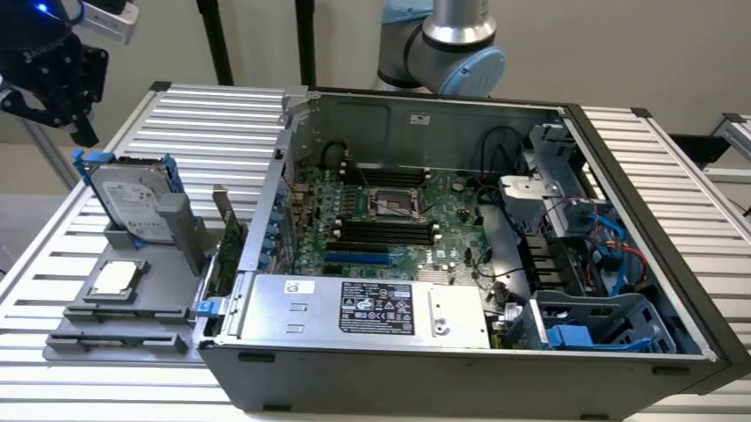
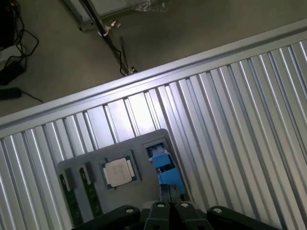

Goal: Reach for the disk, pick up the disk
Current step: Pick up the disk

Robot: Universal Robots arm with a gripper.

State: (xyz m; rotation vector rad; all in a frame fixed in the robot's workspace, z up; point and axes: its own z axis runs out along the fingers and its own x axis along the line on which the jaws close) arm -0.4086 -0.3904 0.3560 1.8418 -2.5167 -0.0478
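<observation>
**Closed tool held above the upright disk**

The black tool is seen with its fingers brought fully together, and nothing is gripped between them. It is held in the air above the corner of the table, pointing downward.

Nearest to the tool, just below its tips and not touched by them, the flat silver-grey metal disk with a white label and a blue plastic frame is found. It is stood on edge in a grey plastic holder.

A little farther from the tool, on the same grey holder, a small square silver chip is laid flat beside the disk.

All of this is carried by the ribbed silver metal table.

Well away from the tool, a large open dark-grey computer case is set on the table, its green circuit board exposed. A silver metal box with a black label is mounted in the case.

Beyond the case, farthest from the tool, the grey and light-blue arm is seen rising.
</observation>
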